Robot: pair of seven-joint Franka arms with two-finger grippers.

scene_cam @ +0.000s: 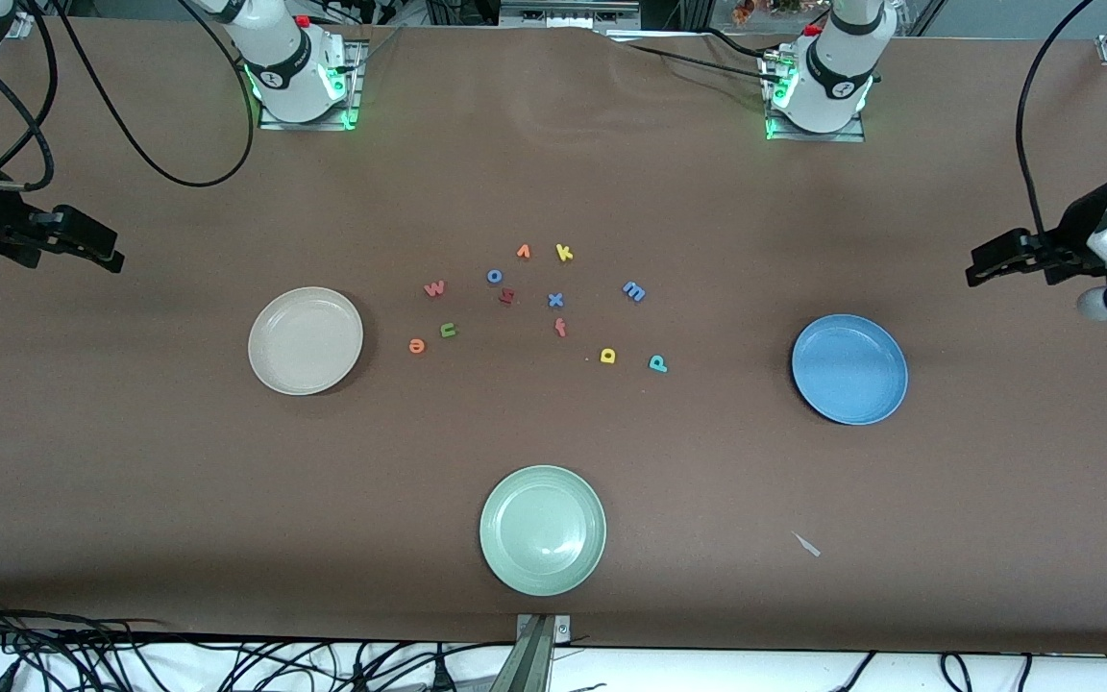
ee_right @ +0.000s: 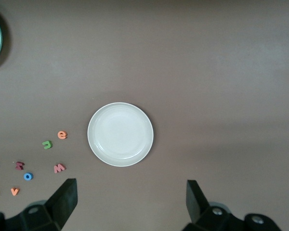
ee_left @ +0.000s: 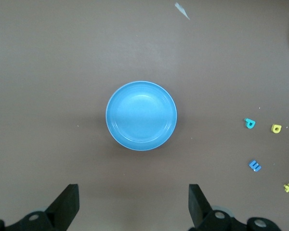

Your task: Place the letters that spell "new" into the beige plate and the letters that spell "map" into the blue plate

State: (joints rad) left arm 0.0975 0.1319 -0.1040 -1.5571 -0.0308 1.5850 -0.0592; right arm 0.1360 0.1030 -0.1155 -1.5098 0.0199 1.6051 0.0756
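The beige plate (scene_cam: 305, 340) lies empty toward the right arm's end, the blue plate (scene_cam: 849, 369) empty toward the left arm's end. Between them lie the pinkish-red w (scene_cam: 434, 288), green n (scene_cam: 448, 331), orange e (scene_cam: 416, 345), blue m (scene_cam: 634, 290), yellow a (scene_cam: 607, 356) and teal p (scene_cam: 657, 362). My right gripper (scene_cam: 114, 259) hangs open high over the table's end past the beige plate (ee_right: 120, 134). My left gripper (scene_cam: 972, 273) hangs open high over the other end, past the blue plate (ee_left: 141, 115). Neither holds anything.
A pale green plate (scene_cam: 542, 530) sits nearest the front camera. Other loose letters lie among the task's own: yellow k (scene_cam: 564, 253), orange v (scene_cam: 523, 252), blue o (scene_cam: 494, 276), dark red h (scene_cam: 506, 296), blue x (scene_cam: 555, 300), red f (scene_cam: 560, 328). A small scrap (scene_cam: 807, 545) lies nearer the camera than the blue plate.
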